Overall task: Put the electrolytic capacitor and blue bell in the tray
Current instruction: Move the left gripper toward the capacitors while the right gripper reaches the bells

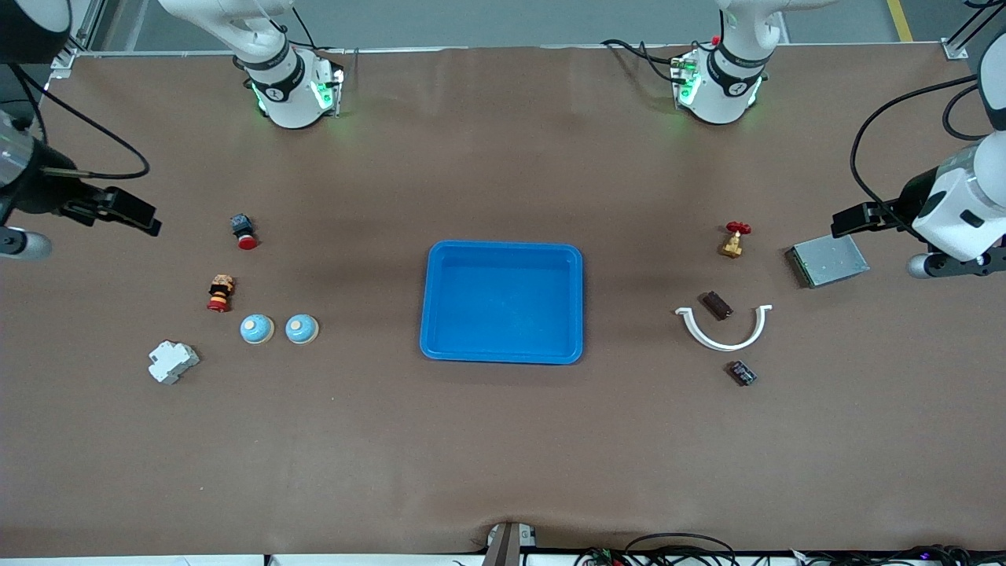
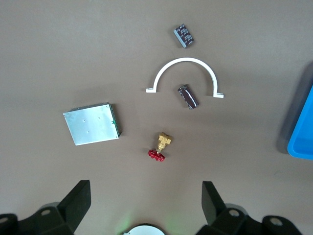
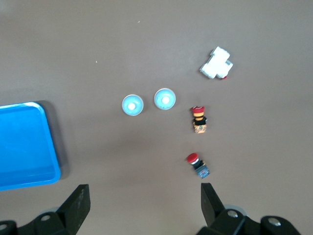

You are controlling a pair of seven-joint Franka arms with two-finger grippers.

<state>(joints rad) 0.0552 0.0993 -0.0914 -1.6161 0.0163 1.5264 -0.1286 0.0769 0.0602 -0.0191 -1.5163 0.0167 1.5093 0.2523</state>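
a: where is the electrolytic capacitor [image 1: 716, 305], and which way does it point?

b: it lies flat on the worktop [image 1: 503, 456] toward the left arm's end, inside the curve of a white half-ring clamp [image 1: 725, 328]. it is a small dark brown cylinder with a silvery end, and its long axis runs slantwise across the tray's straight edges. a second dark component [image 1: 741, 373] with a printed sleeve lies just nearer the front camera than the clamp, also slantwise.

a: and the blue bell?

b: there are two alike, toward the right arm's end: one blue bell [image 1: 301, 328] closer to the tray, the other bell [image 1: 256, 328] just beside it. each is a light blue dome with a pale button on top, sitting upright.

a: the tray?

b: the tray [image 1: 503, 255] sits mid-worktop, bright blue, with rounded corners and nothing in it; its long sides run from one arm's end toward the other.

a: the tools?

b: the left tool [image 2: 145, 200] hangs released, fingers wide apart, over the worktop near a grey metal box [image 1: 827, 260] and a brass valve with a red handle [image 1: 734, 238]. the right tool [image 3: 145, 204] is also released and grasps nothing, hanging over its end of the worktop near a red push button [image 1: 244, 231].
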